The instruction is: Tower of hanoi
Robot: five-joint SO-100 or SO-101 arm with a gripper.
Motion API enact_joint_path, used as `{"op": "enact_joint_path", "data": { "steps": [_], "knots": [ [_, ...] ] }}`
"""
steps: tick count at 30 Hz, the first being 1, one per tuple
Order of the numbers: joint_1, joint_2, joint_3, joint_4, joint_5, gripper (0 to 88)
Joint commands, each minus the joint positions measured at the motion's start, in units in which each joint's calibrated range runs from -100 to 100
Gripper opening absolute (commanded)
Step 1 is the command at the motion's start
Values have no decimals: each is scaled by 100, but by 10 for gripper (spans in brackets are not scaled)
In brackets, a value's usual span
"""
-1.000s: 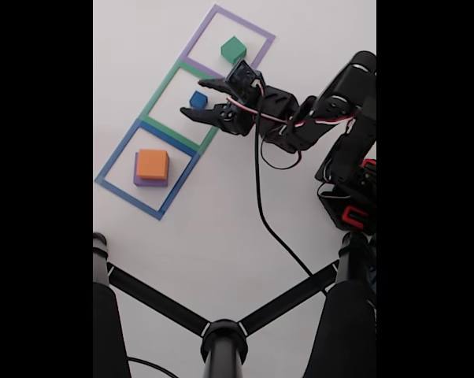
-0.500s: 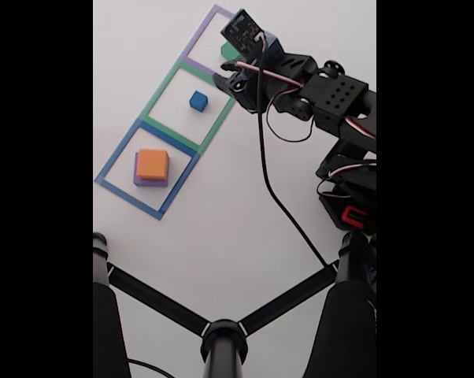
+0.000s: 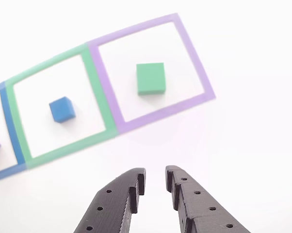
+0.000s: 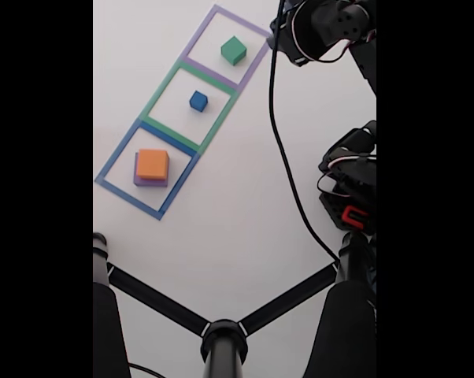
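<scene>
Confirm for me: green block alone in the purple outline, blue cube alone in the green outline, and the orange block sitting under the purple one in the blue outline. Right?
Not quite. In the fixed view the orange block sits on top of the purple block, not under it. The rest holds: the green block is alone in the purple outline, and the blue cube is alone in the green outline.

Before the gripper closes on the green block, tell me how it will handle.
The green block looks matte and foam-like, so it is probably light and may give slightly under the fingers. Its flat square faces suggest it will slide rather than roll if nudged. It sits low and alone inside the purple outline, so tipping seems unlikely.
</scene>
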State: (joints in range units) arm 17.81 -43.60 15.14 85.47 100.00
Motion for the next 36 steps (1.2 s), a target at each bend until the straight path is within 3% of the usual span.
{"op": "enact_joint_path", "data": {
  "steps": [1, 7, 12, 18, 26, 36],
  "knots": [
    [122, 42, -674, 392, 0, 29],
    [99, -135, -174, 85, 0, 139],
    [244, -736, 1398, -1210, 0, 169],
    [633, -1048, 3515, -3379, 0, 203],
    [816, -615, 6350, -7677, 0, 292],
    [770, 1508, 7386, -11182, 0, 321]
  ]
}}
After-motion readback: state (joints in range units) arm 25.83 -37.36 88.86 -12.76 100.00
